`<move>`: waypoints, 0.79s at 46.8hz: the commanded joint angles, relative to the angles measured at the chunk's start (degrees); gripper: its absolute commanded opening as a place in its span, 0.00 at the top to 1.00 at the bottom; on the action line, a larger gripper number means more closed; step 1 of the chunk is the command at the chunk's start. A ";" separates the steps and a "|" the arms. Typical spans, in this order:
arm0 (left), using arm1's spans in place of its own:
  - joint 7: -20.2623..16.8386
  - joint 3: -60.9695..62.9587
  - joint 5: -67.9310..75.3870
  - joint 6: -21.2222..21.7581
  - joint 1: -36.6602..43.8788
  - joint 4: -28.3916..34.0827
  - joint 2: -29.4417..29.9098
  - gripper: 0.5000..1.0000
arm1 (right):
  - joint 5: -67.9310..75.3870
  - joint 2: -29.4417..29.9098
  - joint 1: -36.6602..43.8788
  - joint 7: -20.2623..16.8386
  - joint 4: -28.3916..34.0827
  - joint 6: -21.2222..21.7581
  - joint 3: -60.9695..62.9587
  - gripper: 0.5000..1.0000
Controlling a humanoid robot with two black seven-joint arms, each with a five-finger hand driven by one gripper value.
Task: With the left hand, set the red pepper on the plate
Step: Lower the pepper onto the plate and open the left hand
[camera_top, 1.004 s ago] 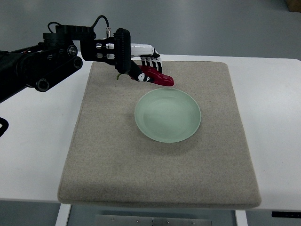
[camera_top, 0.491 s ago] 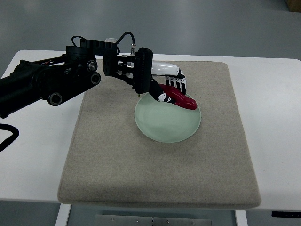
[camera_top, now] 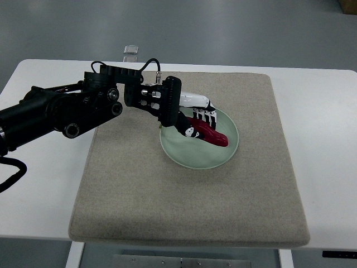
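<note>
While we hold over the dish: left hand [camera_top: 196, 116] wrapped round the red pepper [camera_top: 208, 133], fingers curled on its stem half.
Pepper's place: above the pale green plate [camera_top: 189, 157], over its far half, tip pointing to the plate's right rim; whether it touches the plate we cannot tell.
Why so held: we judge the low, flat carry lets it drop without rolling off.
Plate's place: mid-mat on the grey felt mat [camera_top: 167, 206].
Right hand: not visible.
</note>
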 commanded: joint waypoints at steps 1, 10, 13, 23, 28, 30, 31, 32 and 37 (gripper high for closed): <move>0.00 0.00 0.02 0.09 0.16 0.14 -0.07 0.83 | 0.00 0.00 -0.03 0.00 0.00 0.00 0.00 0.14; 0.00 -0.09 -0.33 0.18 0.25 0.05 -0.07 0.64 | 0.00 0.00 -0.03 0.00 0.00 0.00 0.00 0.14; 0.00 -0.09 -0.42 0.18 0.25 0.05 -0.07 0.58 | 0.00 0.00 0.06 0.00 0.00 0.00 0.00 0.14; 0.00 -0.09 -0.42 0.18 0.78 -0.04 -0.07 0.47 | 0.00 0.00 -0.03 0.00 0.00 0.00 0.00 0.14; 0.00 -0.09 -0.42 0.18 0.78 -0.04 -0.07 0.46 | 0.00 0.00 -0.03 0.00 0.00 0.00 0.00 0.14; 0.00 -0.09 -0.42 0.18 0.78 -0.04 -0.07 0.46 | 0.00 0.00 -0.03 0.00 0.00 0.00 0.00 0.14; 0.00 -0.09 -0.42 0.18 0.78 -0.04 -0.07 0.46 | 0.00 0.00 0.06 0.00 0.00 0.00 0.00 0.14; 0.00 -0.09 -0.42 0.18 0.78 -0.04 -0.07 0.46 | 0.00 0.00 -0.03 0.00 0.00 0.00 0.00 0.14; 0.00 -0.18 -0.42 0.35 0.78 -0.04 -0.07 0.46 | 0.00 0.00 0.06 0.00 -0.08 0.00 0.00 0.14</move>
